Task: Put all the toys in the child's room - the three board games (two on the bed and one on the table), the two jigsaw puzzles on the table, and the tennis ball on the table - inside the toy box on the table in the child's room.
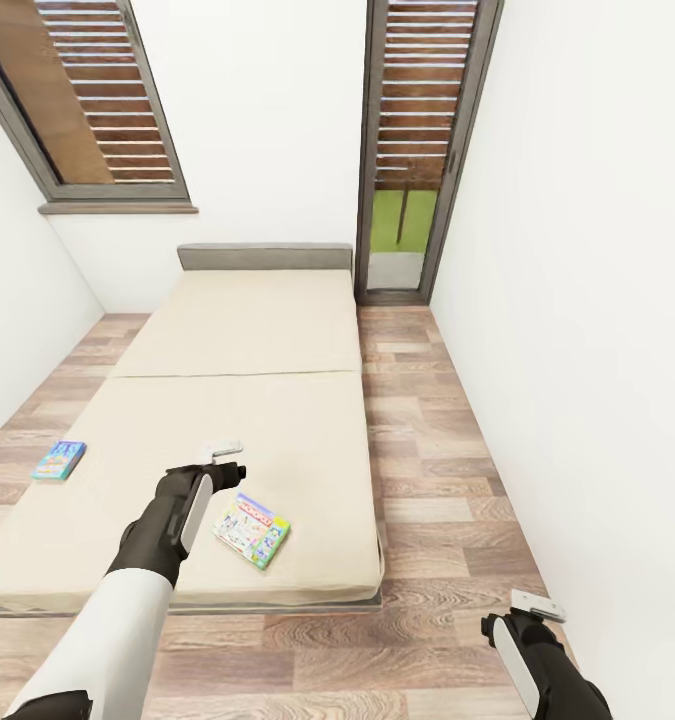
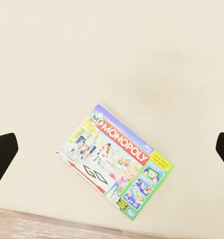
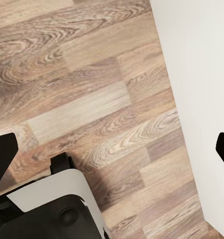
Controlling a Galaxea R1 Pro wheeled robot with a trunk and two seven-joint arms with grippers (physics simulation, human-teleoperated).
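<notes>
Monopoly board game (image 1: 251, 529) lies flat on the bed (image 1: 277, 340) beneath the left gripper (image 1: 220, 449), jaws apart; blue board game (image 1: 58, 460) near the bed's left edge; right gripper (image 1: 537, 605) spread above the floor (image 1: 447, 440)

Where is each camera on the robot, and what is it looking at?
Head view: high up, looking down at the bed, both board games, both arms.
Left wrist view: on the left end effector, over the Monopoly game; dark fingertips at the edges.
Right wrist view: on the right end effector, facing wood floor; robot's base below.
Shared: the Monopoly game shows in head and left wrist views.
</notes>
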